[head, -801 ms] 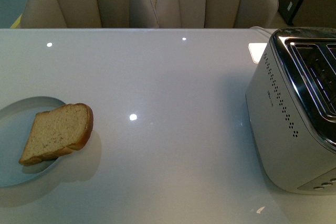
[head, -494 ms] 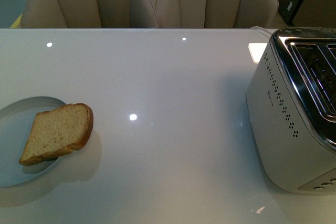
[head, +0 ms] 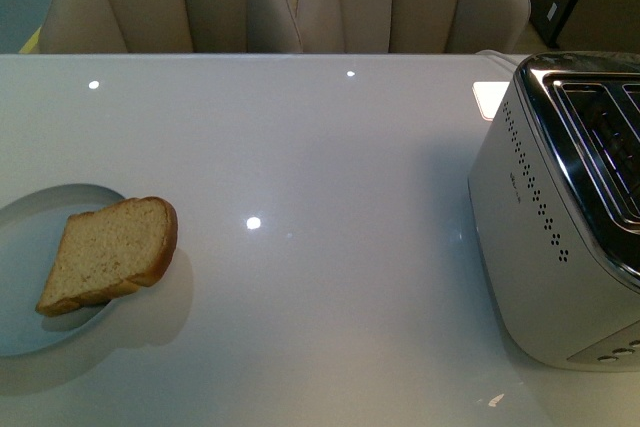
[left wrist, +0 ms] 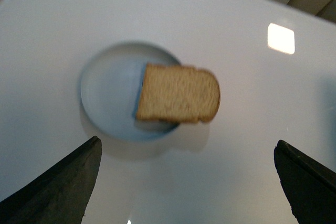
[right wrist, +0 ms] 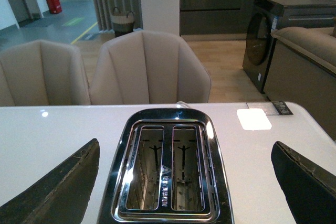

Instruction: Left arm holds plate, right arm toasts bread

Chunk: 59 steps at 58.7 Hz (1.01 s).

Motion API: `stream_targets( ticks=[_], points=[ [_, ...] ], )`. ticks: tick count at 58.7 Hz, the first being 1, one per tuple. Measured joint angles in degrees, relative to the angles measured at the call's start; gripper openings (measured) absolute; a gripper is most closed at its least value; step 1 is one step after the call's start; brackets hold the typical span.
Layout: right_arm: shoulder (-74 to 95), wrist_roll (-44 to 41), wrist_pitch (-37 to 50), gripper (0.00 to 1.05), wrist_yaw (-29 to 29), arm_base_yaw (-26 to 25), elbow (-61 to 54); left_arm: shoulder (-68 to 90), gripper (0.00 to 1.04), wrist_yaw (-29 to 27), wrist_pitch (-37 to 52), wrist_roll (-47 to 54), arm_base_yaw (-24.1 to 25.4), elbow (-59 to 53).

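One bread slice point(head: 110, 252) overhangs the plate point(head: 25, 247) by the table's point(head: 320, 147) left edge; left claw point(left wrist: 186, 141), right claw point(right wrist: 185, 142) both gaping wide, empty.

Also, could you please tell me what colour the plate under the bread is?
Pale blue-grey plate, clearest in the left wrist view.

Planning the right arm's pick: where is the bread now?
Front view, left side: the bread lies on the plate, its rounded end overhanging the rim toward the toaster, which stands at the right.
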Motion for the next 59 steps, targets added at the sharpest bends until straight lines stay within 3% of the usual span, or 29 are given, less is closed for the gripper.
stream_targets(
  ticks=[7,10,14,33,47,59],
  points=[
    [0.0,0.0,0.0,0.96,0.0,0.0,0.0,5.2,0.98,5.6,5.0,1.3,6.2,0.9],
    [0.0,0.0,0.0,0.96,0.0,0.0,0.0,12.9,0.98,9.0,12.4,4.4,11.7,1.4],
    [0.0,0.0,0.0,0.96,0.0,0.0,0.0,21.7,0.98,10.8,20.7,7.6,15.1,2.1],
    [0.0,0.0,0.0,0.96,0.0,0.0,0.0,66.6,0.98,10.8,55.0,16.9,20.1,11.2],
    [0.0,0.0,0.0,0.96,0.0,0.0,0.0,92.0,0.98,10.9,61.8,23.1,24.9,18.7],
    [0.0,0.0,0.0,0.96,0.0,0.0,0.0,102.5,0.98,8.8,63.4,26.5,25.6,21.5]
  ],
)
